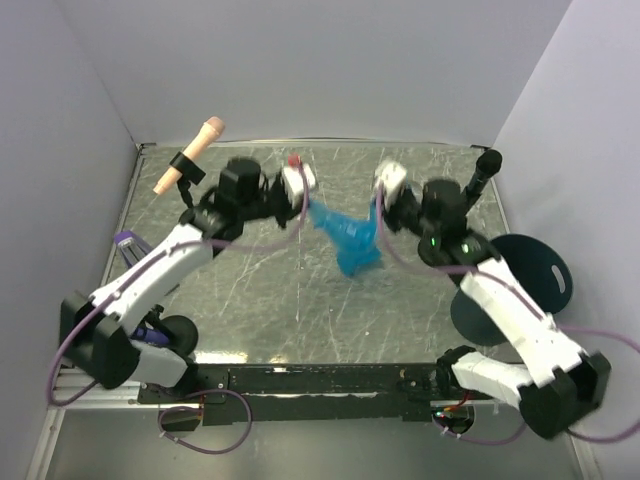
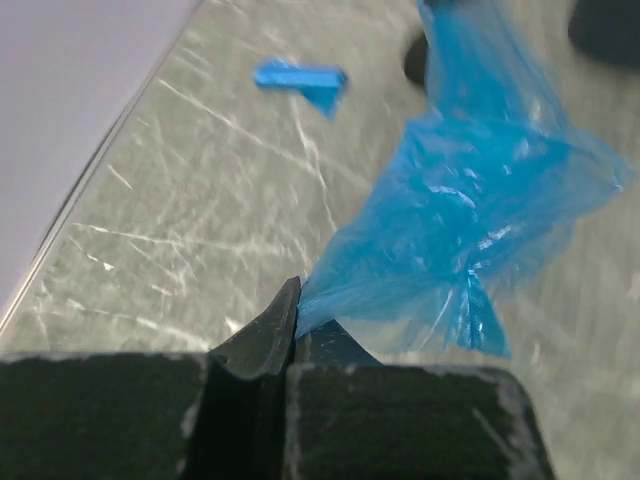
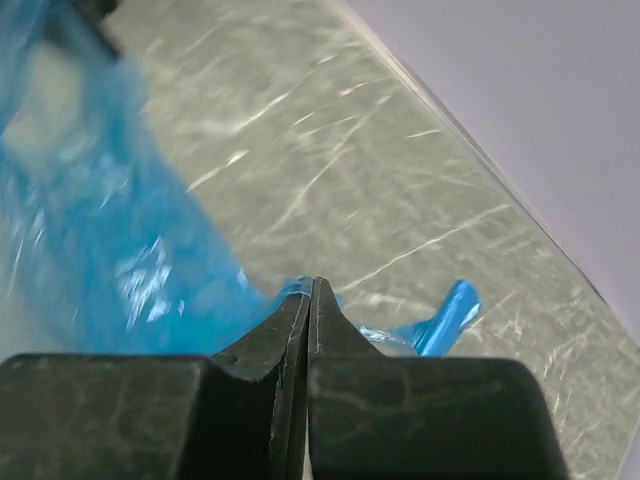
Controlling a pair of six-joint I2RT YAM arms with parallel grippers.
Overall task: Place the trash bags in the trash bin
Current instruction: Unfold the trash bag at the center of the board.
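Blue sheet bag (image 1: 352,245) hangs over mid-worktop (image 1: 260,300), strung between both arms. Left gripper (image 2: 296,305) is clamped on one end, right gripper (image 3: 312,298) pinched tight on the other. Step looks like shaking the bag open between both grippers. Next: raise it high over mid-worktop. Small blue roll (image 2: 300,82) lies loose, not yet picked. Pale peach mic (image 1: 487,165) crowds the left arm.

The trash bag (image 1: 350,240) was bright translucent blue, the small roll (image 2: 300,82) the same blue. The desk (image 1: 260,300) was silvery grey with pale scratches. The trash bin (image 1: 530,255) was dark navy-teal, the microphone (image 1: 195,152) pale peach
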